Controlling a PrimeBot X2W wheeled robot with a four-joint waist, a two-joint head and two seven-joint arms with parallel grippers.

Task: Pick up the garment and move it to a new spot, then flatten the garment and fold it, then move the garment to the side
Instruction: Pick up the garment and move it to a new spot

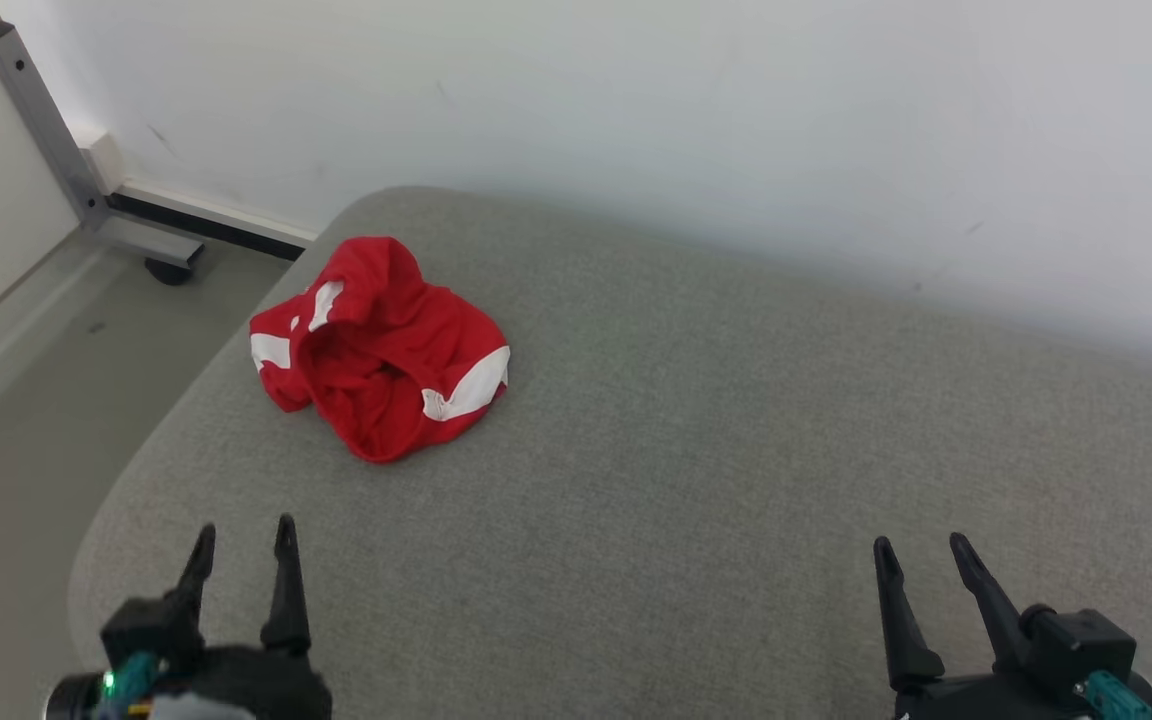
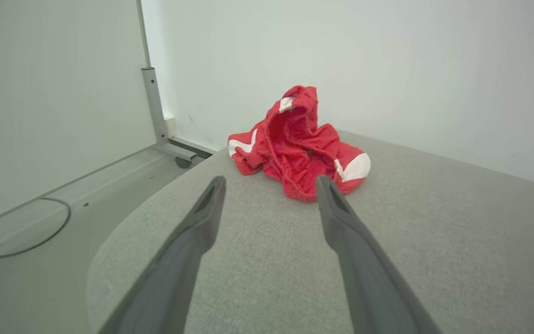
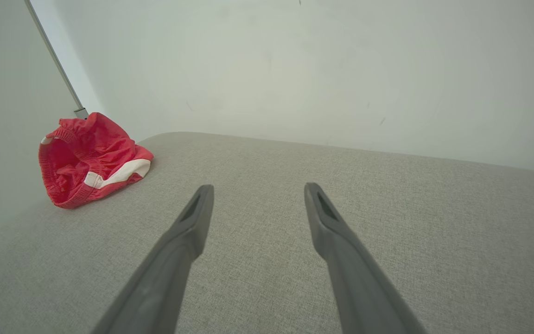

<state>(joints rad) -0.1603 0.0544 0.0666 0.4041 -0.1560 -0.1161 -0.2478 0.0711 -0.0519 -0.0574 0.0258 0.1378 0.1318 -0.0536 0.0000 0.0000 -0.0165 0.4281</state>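
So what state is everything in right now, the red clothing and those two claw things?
garment: crumpled in a heap on the grey padded surface, untouched.
left gripper: open, empty, short of the garment.
right gripper: open, empty, over bare fabric far from the garment.

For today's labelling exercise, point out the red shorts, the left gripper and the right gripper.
red shorts (image 1: 386, 350), head view, crumpled red middle.
left gripper (image 1: 245, 526), head view, midway between fingertips.
right gripper (image 1: 920, 543), head view, midway between fingertips.

Garment (image 1: 381, 345) bunched, inner folds hidden; metal frame (image 1: 36, 110) cut off top-left.
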